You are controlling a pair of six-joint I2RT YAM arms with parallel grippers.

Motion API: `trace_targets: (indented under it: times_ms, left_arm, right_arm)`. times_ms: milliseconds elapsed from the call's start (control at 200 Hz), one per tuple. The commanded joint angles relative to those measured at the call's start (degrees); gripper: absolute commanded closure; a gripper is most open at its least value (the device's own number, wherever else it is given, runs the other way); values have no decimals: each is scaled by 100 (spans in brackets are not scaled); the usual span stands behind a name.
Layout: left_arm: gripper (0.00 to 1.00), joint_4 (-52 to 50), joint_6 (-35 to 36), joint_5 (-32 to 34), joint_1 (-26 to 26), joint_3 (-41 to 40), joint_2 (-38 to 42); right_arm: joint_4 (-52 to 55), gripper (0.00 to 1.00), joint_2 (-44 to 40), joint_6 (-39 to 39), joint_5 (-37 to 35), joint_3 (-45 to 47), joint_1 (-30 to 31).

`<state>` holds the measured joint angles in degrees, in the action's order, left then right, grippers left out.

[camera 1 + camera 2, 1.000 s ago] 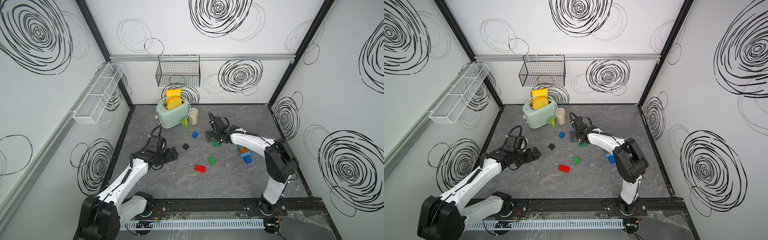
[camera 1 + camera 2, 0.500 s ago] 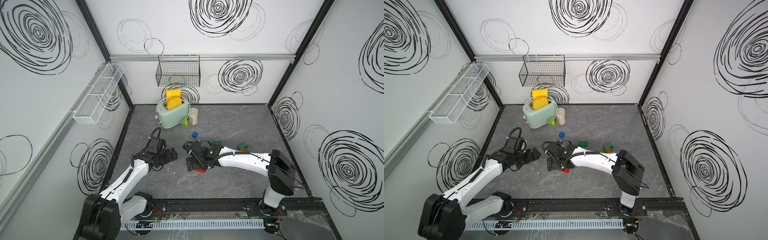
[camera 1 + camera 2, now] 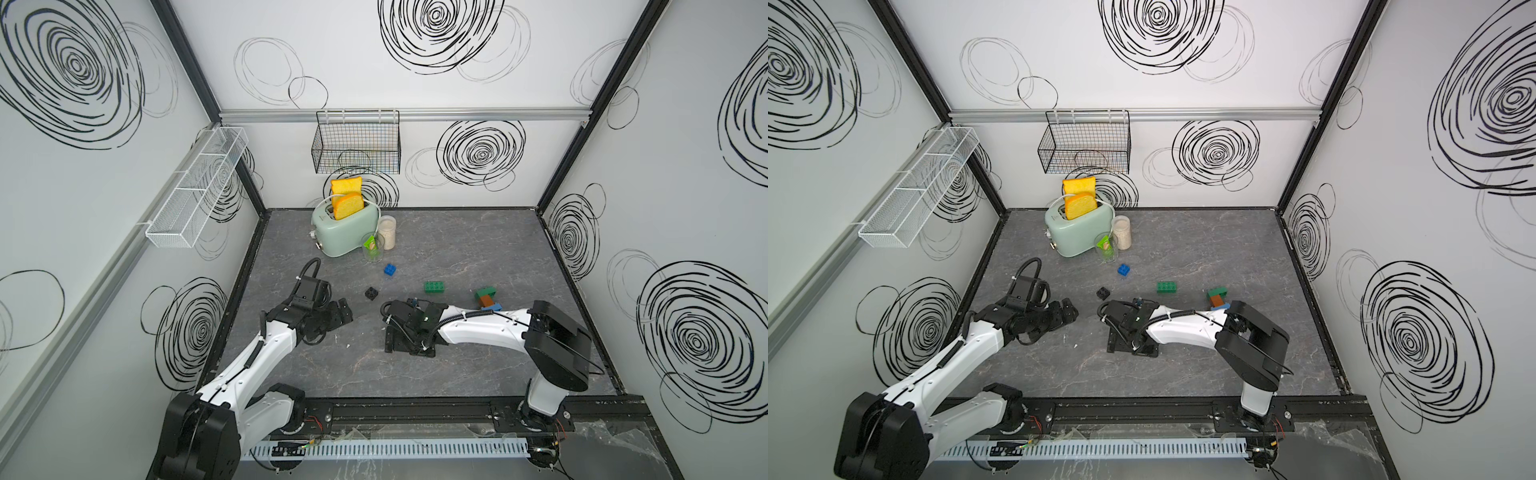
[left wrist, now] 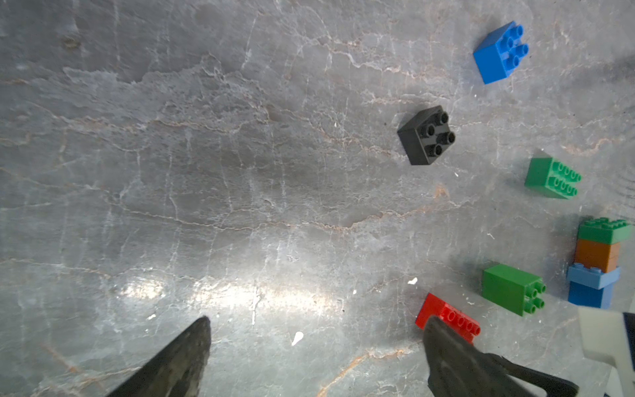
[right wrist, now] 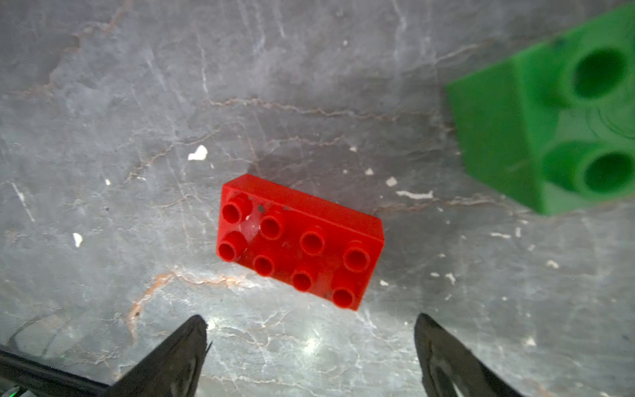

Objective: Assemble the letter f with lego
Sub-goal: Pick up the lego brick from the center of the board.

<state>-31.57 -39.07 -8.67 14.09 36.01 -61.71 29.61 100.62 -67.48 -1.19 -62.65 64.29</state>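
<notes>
The lego lies loose on the grey floor. In both top views I see a blue square brick [image 3: 390,269] [image 3: 1123,270], a black one [image 3: 371,293] [image 3: 1103,294], a green oblong brick [image 3: 435,287] and a stack [image 3: 486,299] of green, orange, light blue and blue. My right gripper [image 5: 309,319] [image 3: 409,345] hangs open, pointing down just short of a red oblong brick [image 5: 300,240], with a green square brick [image 5: 549,113] beside it. The arm hides both in the top views. At the left, my left gripper [image 4: 316,321] [image 3: 343,313] is open and empty, and the red brick [image 4: 446,314] peeks out behind one finger.
At the back left of the floor stand a mint toaster [image 3: 345,228] with toast, a jar [image 3: 387,232] and a glass cup [image 3: 372,248]. A black wire basket [image 3: 356,143] hangs on the back wall and a white one [image 3: 195,191] on the left wall.
My right arm has swung from the back middle, by the green oblong brick, to the front centre over the red brick. The left arm has stayed put.
</notes>
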Motion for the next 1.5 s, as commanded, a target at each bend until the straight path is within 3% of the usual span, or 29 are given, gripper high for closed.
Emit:
trace_targets:
  times_ms: [0, 410, 915, 1496]
  left_arm:
    - [2, -57, -83, 149, 41, -15, 39]
    - [2, -103, -101, 215, 102, 11, -65]
    - [2, -171, -135, 303, 208, 33, -150]
    - [2, -292, -180, 453, 208, 99, -173]
  right_arm:
    - [-168, 6, 235, -318, 63, -216, -22]
    - [151, 15, 919, -268, -72, -737, -205]
    - [269, 16, 1692, -68, 19, -1413, -425]
    - [1043, 29, 2530, 380, -440, -2275, -242]
